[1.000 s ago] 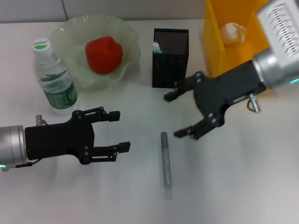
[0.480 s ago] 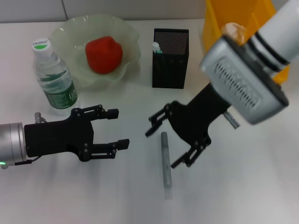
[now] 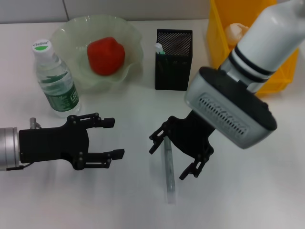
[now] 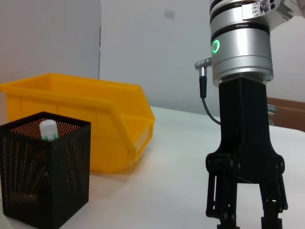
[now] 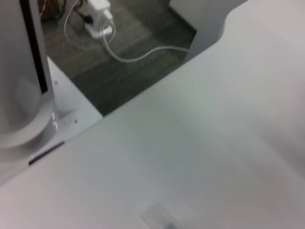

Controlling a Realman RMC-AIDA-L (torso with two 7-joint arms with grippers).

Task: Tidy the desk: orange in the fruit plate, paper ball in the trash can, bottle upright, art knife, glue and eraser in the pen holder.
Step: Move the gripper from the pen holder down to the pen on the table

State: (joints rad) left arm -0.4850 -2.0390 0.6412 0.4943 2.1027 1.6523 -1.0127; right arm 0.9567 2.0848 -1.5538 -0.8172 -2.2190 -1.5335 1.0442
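Note:
A grey art knife [image 3: 169, 168] lies on the white table in front of the black mesh pen holder [image 3: 174, 59]. My right gripper [image 3: 167, 157] is open, with one finger on each side of the knife's upper part. My left gripper [image 3: 114, 137] is open and empty to the left of the knife. A white-and-green glue stick [image 3: 159, 47] stands in the holder. The orange [image 3: 106, 55] lies in the green fruit plate [image 3: 66, 33]. The bottle [image 3: 53, 78] stands upright. The paper ball [image 3: 237, 31] lies in the yellow bin [image 3: 219, 43]. No eraser shows.
The left wrist view shows the right gripper [image 4: 245, 210] upright over the table, with the pen holder [image 4: 45, 171] and the yellow bin [image 4: 86, 119] to its left. The right wrist view shows the table edge [image 5: 143, 100] and the floor beyond.
My right arm has swung from beside the yellow bin down and left, and its open fingers now straddle the knife. My left gripper has drawn back slightly to the left.

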